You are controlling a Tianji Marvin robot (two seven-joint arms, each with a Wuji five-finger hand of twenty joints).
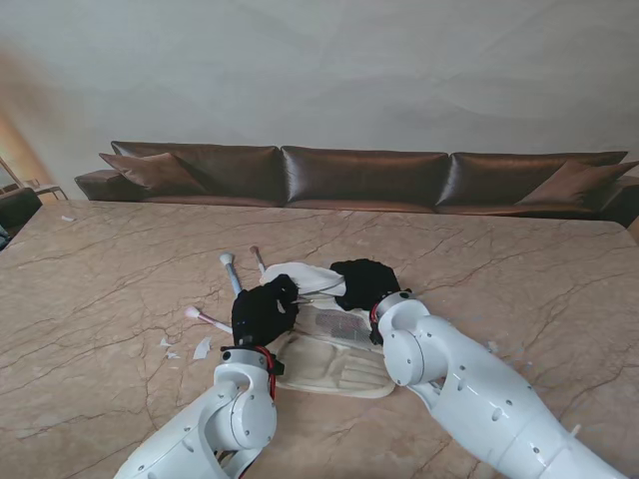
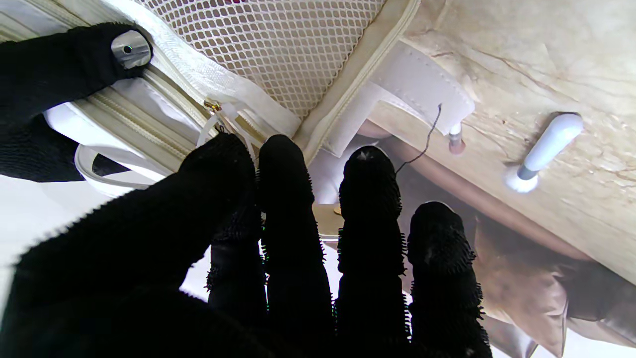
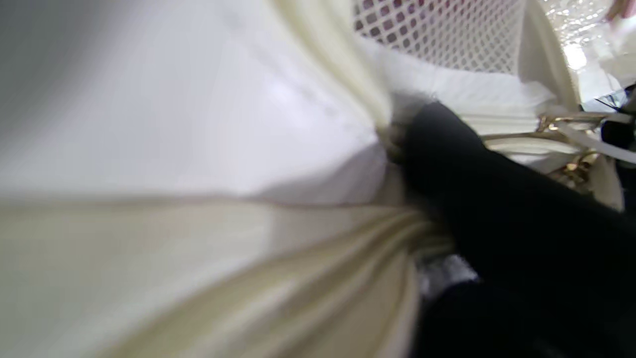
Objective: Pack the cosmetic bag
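Note:
A cream cosmetics bag (image 1: 334, 361) lies on the marble table between my two black-gloved hands. Its top flap with a mesh pocket (image 2: 278, 40) is raised. My left hand (image 1: 264, 310) is at the bag's left side, thumb and forefinger pinched on the white ribbon of the gold zipper pull (image 2: 214, 106). My right hand (image 1: 364, 281) grips the raised flap at the far right; one of its fingers (image 3: 447, 154) presses into bunched cream fabric (image 3: 198, 149), and the same hand (image 2: 59, 69) shows in the left wrist view. The bag's inside is hidden.
Three makeup brushes lie on the table left of the bag: a white-handled one (image 1: 231, 271) (image 2: 546, 146), a thin one (image 1: 258, 258) beside it, and a pink-tipped one (image 1: 203, 317) nearer to me. White scraps (image 1: 202, 347) lie nearby. A brown sofa (image 1: 359, 178) stands behind the table.

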